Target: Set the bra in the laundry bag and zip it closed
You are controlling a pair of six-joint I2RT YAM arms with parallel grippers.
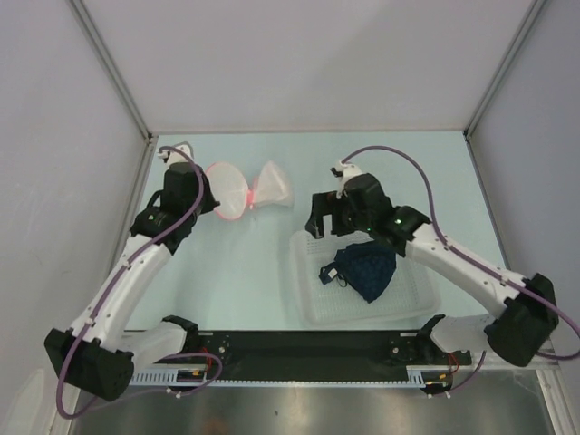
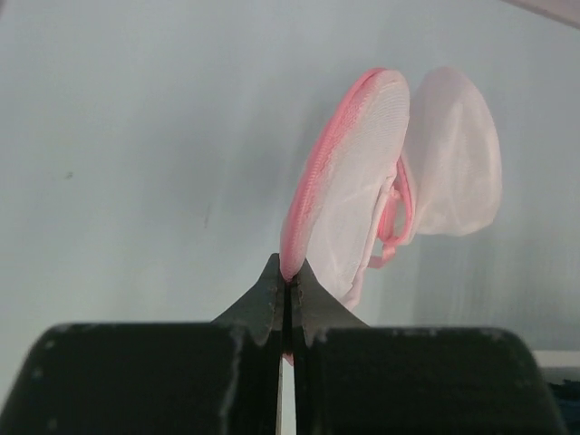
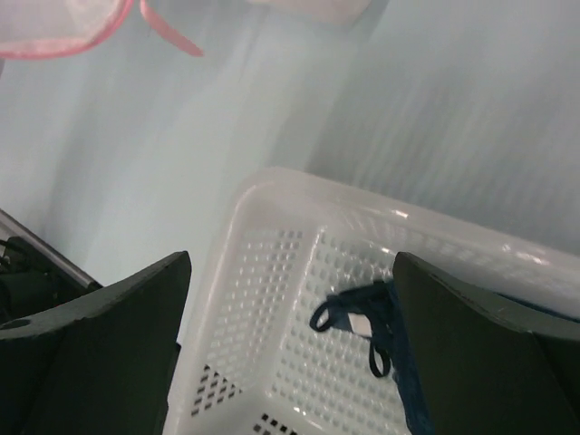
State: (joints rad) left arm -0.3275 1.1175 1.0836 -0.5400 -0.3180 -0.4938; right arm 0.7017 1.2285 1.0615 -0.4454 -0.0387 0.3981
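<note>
Pinching the translucent white, pink-rimmed mesh laundry bag [image 1: 246, 193], the left gripper [image 1: 210, 192] props it open, apparently for loading (top view). Left wrist: jaws pressed together on the rim. Right wrist: right gripper [image 3: 290, 281], spread, hovers over the white perforated plastic basket [image 3: 299, 192] holding the navy-blue fabric bra [image 3: 379, 304].

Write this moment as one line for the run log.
left gripper: shut on laundry bag rim | right gripper: open, near basket | bra: in basket | laundry bag: unzipped

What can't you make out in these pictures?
Right wrist view: most of the bra is behind a finger of the right end effector and cut off by the bottom edge.
Left wrist view: the zipper pull on the laundry bag is too blurred to find; the left end effector covers the pinched rim.
</note>
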